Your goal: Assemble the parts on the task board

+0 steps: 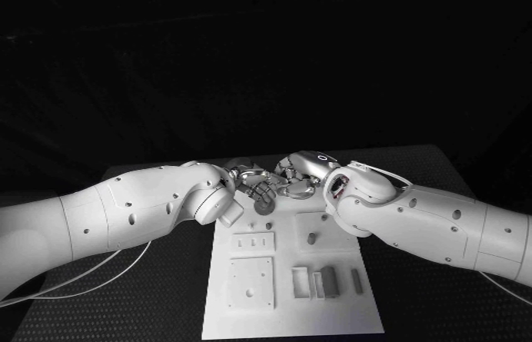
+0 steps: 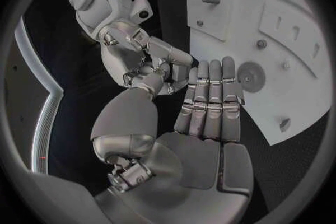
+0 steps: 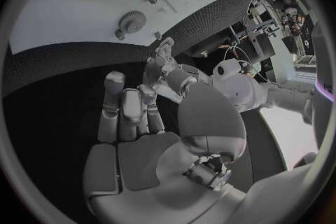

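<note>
The white task board [image 1: 253, 311] lies in the middle of the table, and my two hands meet over its far end. My left hand [image 1: 257, 187] holds its fingers [image 2: 210, 103] straight and side by side, with nothing in the palm, just above a grey gear [image 2: 250, 74] on the board [image 2: 294, 5]. My right hand [image 1: 301, 171] sits close beside it, its fingers [image 3: 131, 106] partly curled and reaching to the left hand's thumb [image 2: 133, 117]. I see no part between them. The gear [image 3: 131, 21] also shows beyond the right hand.
Several grey parts lie on the board: upright blocks [image 1: 328, 280] near the front right, a short peg [image 1: 311, 238] and small studs [image 2: 261, 43]. Raised white plates [image 1: 253, 280] take up its left half. Black table surrounds the board.
</note>
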Action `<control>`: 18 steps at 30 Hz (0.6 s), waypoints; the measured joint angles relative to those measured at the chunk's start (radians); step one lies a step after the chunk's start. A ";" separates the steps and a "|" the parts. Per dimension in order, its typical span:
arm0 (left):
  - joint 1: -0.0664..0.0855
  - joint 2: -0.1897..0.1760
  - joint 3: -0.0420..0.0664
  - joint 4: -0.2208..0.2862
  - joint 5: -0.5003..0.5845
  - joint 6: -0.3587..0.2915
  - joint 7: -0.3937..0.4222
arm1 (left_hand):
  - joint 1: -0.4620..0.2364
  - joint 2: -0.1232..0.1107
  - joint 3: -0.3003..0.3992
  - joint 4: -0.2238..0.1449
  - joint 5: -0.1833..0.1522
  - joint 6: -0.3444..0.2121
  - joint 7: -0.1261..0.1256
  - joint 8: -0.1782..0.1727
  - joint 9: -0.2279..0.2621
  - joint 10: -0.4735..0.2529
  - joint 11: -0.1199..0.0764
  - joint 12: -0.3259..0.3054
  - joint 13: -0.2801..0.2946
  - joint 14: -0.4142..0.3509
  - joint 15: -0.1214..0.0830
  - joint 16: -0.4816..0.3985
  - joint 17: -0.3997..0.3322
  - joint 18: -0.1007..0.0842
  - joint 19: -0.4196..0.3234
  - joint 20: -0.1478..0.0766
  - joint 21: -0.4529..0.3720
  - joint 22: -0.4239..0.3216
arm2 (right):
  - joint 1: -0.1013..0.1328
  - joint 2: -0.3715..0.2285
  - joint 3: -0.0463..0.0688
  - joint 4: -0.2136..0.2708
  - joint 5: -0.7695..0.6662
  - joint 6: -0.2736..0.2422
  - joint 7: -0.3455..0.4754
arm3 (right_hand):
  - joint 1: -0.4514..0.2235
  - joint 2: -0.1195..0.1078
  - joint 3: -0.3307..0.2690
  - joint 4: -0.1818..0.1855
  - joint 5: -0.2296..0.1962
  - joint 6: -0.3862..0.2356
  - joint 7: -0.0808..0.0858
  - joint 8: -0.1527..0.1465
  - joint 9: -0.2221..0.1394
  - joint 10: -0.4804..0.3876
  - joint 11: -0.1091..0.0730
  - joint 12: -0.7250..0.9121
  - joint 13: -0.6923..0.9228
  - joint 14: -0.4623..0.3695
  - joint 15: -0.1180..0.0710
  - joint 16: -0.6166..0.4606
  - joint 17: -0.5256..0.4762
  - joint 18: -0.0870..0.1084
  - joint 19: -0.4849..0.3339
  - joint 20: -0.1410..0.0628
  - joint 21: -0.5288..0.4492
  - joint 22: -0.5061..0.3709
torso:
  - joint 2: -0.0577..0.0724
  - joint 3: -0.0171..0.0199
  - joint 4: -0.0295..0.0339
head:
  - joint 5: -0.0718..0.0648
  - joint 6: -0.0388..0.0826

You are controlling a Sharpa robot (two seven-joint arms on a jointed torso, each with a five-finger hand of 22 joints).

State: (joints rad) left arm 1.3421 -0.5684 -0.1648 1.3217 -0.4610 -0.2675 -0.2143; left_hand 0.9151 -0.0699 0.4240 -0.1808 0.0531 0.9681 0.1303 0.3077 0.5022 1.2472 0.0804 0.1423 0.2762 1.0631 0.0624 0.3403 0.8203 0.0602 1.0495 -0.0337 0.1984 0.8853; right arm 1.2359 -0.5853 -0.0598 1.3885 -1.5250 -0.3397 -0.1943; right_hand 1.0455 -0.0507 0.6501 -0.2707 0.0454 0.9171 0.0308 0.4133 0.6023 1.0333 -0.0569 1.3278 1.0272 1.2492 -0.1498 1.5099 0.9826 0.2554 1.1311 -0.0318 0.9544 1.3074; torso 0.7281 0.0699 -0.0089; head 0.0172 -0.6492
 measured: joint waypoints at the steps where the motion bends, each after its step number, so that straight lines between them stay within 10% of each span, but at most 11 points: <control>1: 0.000 0.000 0.000 0.000 0.000 0.000 0.000 | 0.000 0.006 0.000 0.000 0.000 0.000 0.000 0.000 0.000 0.000 0.000 0.000 0.001 0.000 0.000 0.000 0.001 0.000 0.000 0.000 0.000 0.001 | 0.000 0.000 0.000 0.000 0.000 0.000 0.000 | -0.001 0.001 0.000 0.000 0.000 0.000 0.000 0.000 0.000 0.000 0.000 0.000 0.000 0.000 0.000 0.000 0.000 0.000 0.000 0.000 0.000 0.000 | 0.000 0.0000 0.0000 | 0.000 0.000; 18: -0.001 -0.002 0.000 0.005 0.004 -0.004 -0.006 | 0.074 0.081 0.065 -0.055 -0.004 0.045 -0.013 0.015 0.002 0.035 -0.021 0.019 0.027 0.027 -0.013 0.008 0.036 0.006 0.015 -0.011 0.012 0.026 | -0.001 0.007 0.001 -0.011 0.000 0.003 0.000 | -0.012 -0.003 0.001 0.002 0.001 0.000 0.000 0.001 0.009 0.005 -0.002 0.000 0.000 0.005 -0.002 0.000 0.000 0.000 0.000 0.000 0.000 0.000 | 0.000 0.0002 0.0003 | -0.001 -0.003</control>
State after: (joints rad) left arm 1.3416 -0.5704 -0.1653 1.3268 -0.4572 -0.2717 -0.2201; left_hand 0.9896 0.0107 0.4889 -0.2362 0.0490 1.0131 0.1173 0.3224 0.5046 1.2823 0.0594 0.1617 0.3033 1.0906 0.0497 0.3484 0.8566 0.0660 1.0644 -0.0448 0.2101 0.9114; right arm 1.2346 -0.5786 -0.0589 1.3777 -1.5251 -0.3367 -0.1941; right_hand 1.0338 -0.0532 0.6516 -0.2692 0.0466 0.9172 0.0307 0.4140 0.6116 1.0384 -0.0590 1.3278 1.0273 1.2544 -0.1514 1.5099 0.9830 0.2550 1.1310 -0.0317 0.9544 1.3074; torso 0.7281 0.0701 -0.0086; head 0.0157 -0.6525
